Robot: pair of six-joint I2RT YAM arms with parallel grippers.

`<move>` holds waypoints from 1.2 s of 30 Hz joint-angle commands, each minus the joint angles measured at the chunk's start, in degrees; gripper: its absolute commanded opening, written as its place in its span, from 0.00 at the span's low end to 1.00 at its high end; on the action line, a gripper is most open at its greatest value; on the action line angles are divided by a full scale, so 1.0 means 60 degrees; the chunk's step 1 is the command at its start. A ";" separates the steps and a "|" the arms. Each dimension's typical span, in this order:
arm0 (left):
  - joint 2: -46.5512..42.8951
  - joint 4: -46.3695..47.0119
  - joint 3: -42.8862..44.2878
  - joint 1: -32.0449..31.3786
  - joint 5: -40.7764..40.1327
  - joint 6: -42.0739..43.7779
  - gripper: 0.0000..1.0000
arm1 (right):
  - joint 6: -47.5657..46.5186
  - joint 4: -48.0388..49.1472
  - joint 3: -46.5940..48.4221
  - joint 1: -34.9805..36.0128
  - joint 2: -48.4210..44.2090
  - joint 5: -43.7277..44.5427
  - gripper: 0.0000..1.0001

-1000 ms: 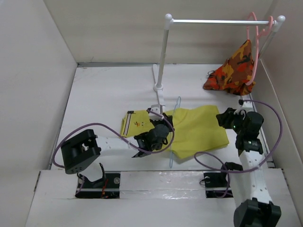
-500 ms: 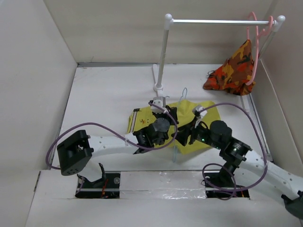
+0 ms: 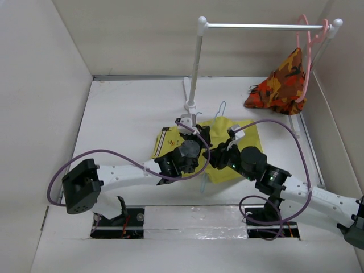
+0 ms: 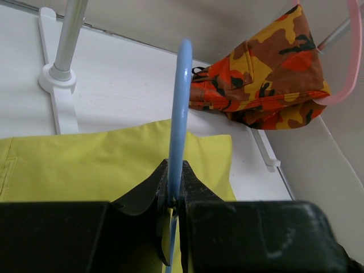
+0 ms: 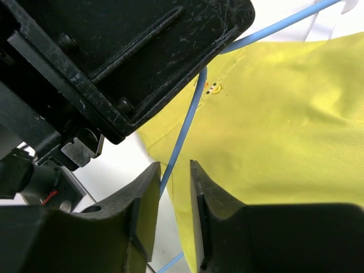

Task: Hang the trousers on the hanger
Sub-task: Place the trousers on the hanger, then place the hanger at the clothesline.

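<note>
The left gripper (image 4: pixel 173 199) stands clamped on the thin pale-blue wire hanger (image 4: pixel 180 102), holding it edge-up over the mustard-yellow cloth trousers (image 4: pixel 85 162) that lie spread at mid-table on the white table (image 3: pixel 125 114), while the right gripper (image 5: pixel 173 187), jaws slightly apart, straddles the same wire close by.

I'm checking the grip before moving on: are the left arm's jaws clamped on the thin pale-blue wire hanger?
Yes: in the left wrist view the left gripper has its jaws pinched on the thin pale-blue wire hanger.
</note>
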 commanded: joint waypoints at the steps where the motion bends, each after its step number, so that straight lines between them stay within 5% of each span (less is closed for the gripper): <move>1: -0.0751 0.1125 0.0497 -0.0048 -0.0113 -0.0163 0.00 | 0.0134 0.0759 -0.0011 0.0054 -0.0096 0.0814 0.30; 8: -0.0824 0.0993 0.0482 -0.0048 -0.0084 -0.0236 0.00 | 0.0163 0.1067 0.0062 0.0054 0.0299 0.0536 0.36; 15: -0.1058 0.1213 0.0321 -0.0048 0.0165 0.0013 0.00 | 0.0558 0.2295 -0.0362 -0.0999 0.0635 -0.1657 0.35; 22: -0.1263 0.1330 0.0204 -0.0048 0.0297 0.0217 0.00 | 0.1012 0.3177 -0.0568 -0.1439 0.0856 -0.3051 0.00; 27: -0.1336 0.1096 0.0496 -0.0048 0.0457 0.0656 0.00 | 0.1963 0.4636 -0.0961 -0.1878 0.0447 -0.4077 0.00; 31: -0.1600 0.0775 0.1007 -0.0048 0.0780 0.1154 0.27 | 0.2943 0.4906 -0.0788 -0.2639 -0.0197 -0.4796 0.00; 36: -0.2185 0.0407 0.1419 0.0172 0.1512 0.1506 0.47 | 0.3517 0.4760 -0.0203 -0.3387 -0.0565 -0.5426 0.00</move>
